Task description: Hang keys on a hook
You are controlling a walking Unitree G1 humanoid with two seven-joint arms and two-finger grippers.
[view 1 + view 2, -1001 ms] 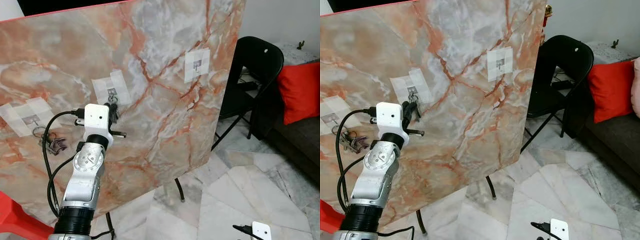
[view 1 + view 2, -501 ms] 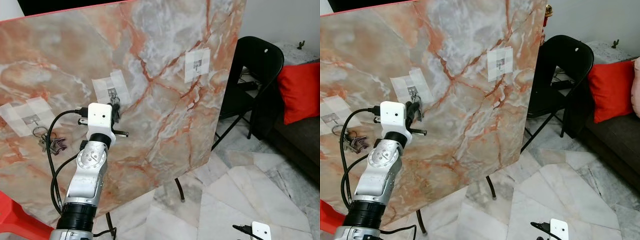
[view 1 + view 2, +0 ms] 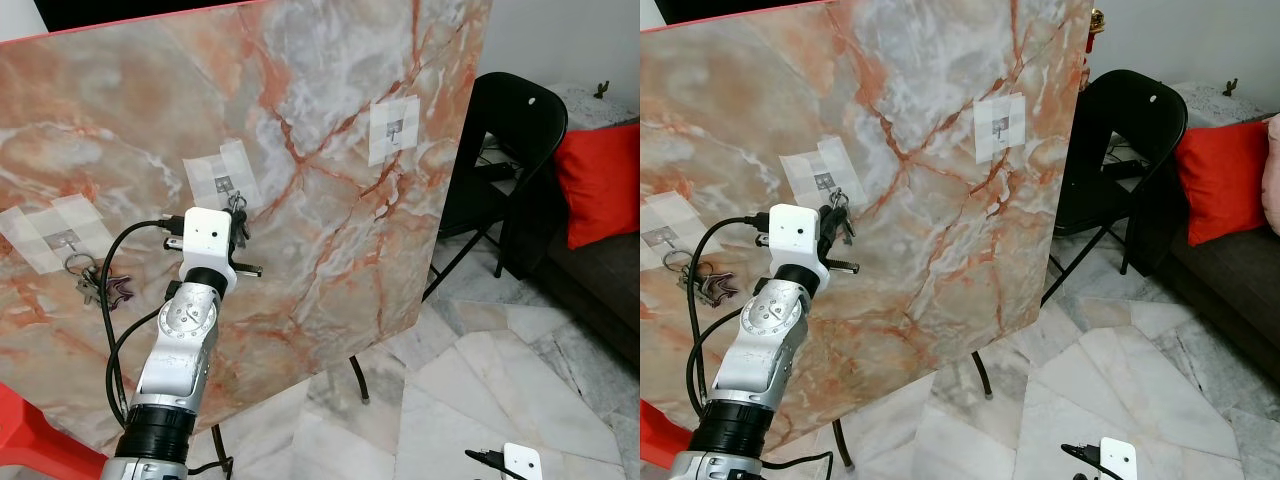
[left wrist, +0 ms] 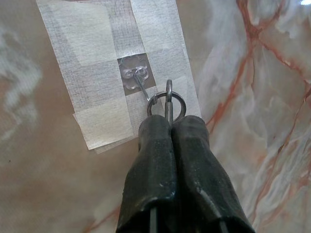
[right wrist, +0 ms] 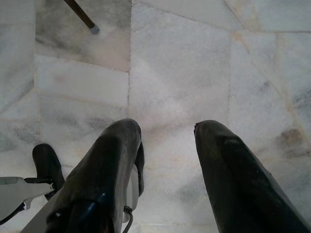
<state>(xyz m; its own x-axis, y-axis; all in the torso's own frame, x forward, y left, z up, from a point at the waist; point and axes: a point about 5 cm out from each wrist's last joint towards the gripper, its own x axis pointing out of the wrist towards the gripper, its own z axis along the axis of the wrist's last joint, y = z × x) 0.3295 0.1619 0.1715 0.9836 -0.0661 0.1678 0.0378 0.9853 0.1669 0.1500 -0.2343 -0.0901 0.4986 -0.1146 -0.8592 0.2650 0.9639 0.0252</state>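
A marble-patterned board (image 3: pixel 320 150) stands tilted before me with three taped hooks. My left gripper (image 4: pixel 167 121) is shut on a metal key ring (image 4: pixel 167 103), held right at the middle hook (image 4: pixel 138 82); the ring touches the hook's wire tip. In the left eye view this gripper (image 3: pixel 236 222) sits just below the middle hook (image 3: pixel 222 184). Another bunch of keys (image 3: pixel 98 283) hangs from the left hook (image 3: pixel 62 240). The right hook (image 3: pixel 394 128) is bare. My right gripper (image 5: pixel 167 141) hangs low over the floor, open.
A black folding chair (image 3: pixel 510 150) stands right of the board, with a red cushion (image 3: pixel 600 180) on a sofa beyond. The board's legs (image 3: pixel 358 378) stand on the marble floor. A red object (image 3: pixel 30 440) is at the lower left.
My left arm has shifted slightly right, bringing the key ring slightly to the right of the middle hook. The right arm has stayed still.
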